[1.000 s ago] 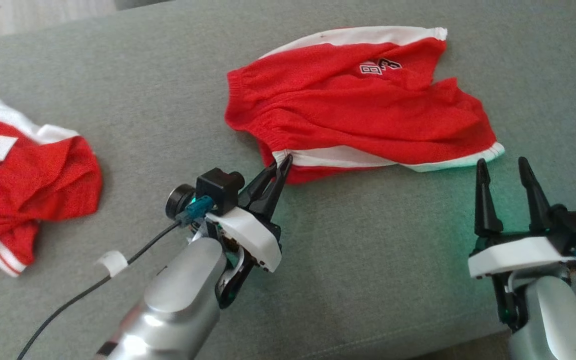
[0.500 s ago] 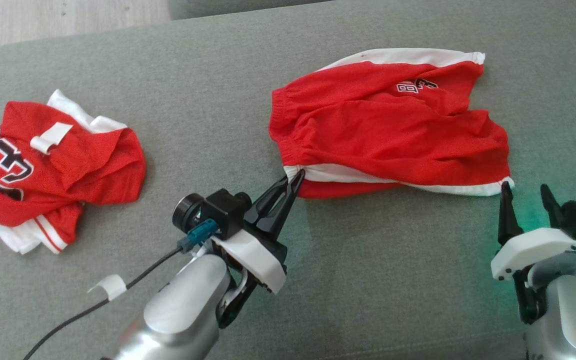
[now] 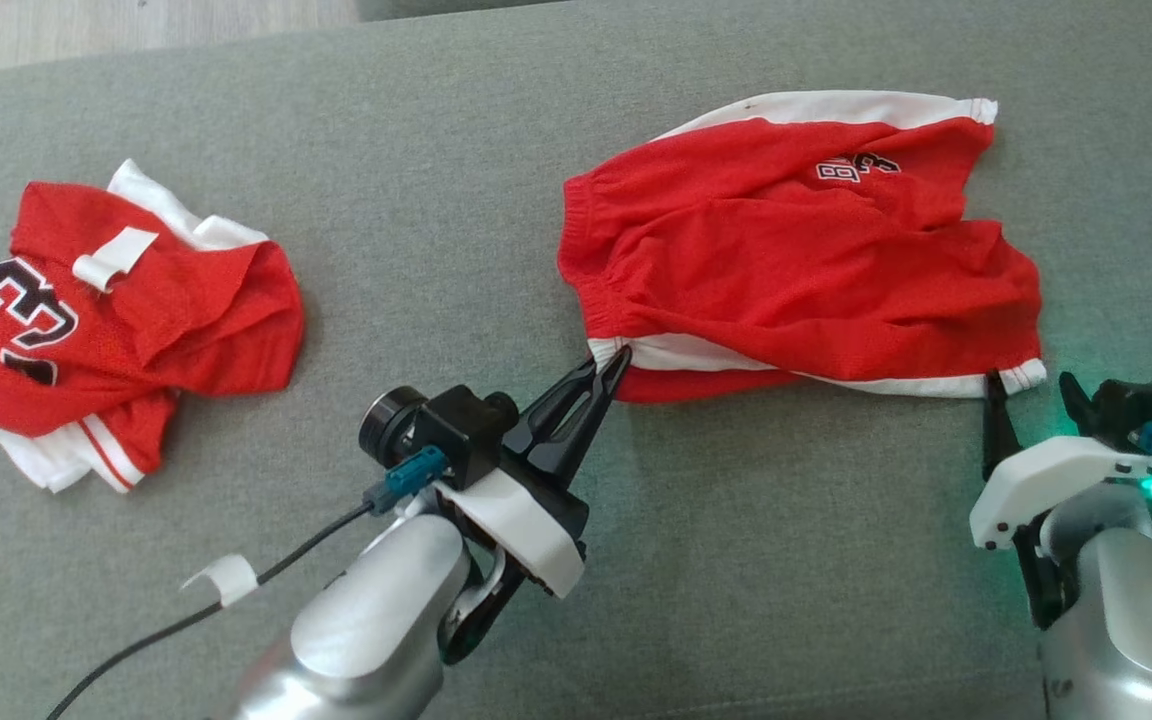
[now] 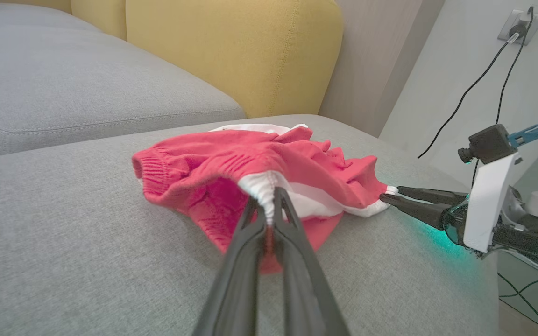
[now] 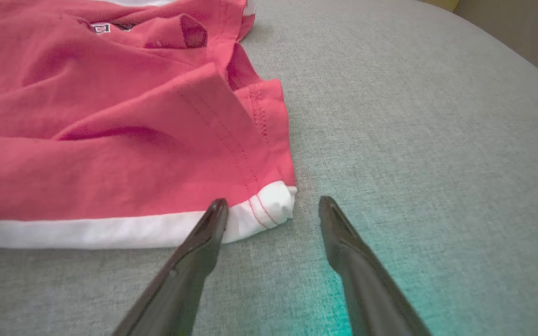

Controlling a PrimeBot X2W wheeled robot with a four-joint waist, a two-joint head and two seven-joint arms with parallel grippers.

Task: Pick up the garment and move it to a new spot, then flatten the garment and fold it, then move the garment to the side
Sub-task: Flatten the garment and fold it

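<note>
The left hand [image 3: 618, 358], nearest the robot, is pressed together on the near-left corner of the red shorts [image 3: 796, 260]. It pinches the fabric where the elastic waist meets the white side stripe, and in the left wrist view the cloth bunches up between its two dark fingers. The right hand [image 3: 1028, 388] is at the near-right corner of the shorts with its fingers spread and the white hem corner between them, not yet gripped. One tip lies over the white hem and the other over bare seat just beside the hem corner, with a green glow on the fabric under it. The shorts lie rumpled on the grey sofa [image 3: 436, 150], waistband toward the robot's left and leg openings toward its right. A small black-and-white emblem shows on their far leg. Well apart to the left of the shorts, a crumpled red jersey [image 3: 116, 310] with a black number lies on the same seat. Beyond the shorts, a yellow back cushion [image 4: 231, 51] rises in the left wrist view.
</note>
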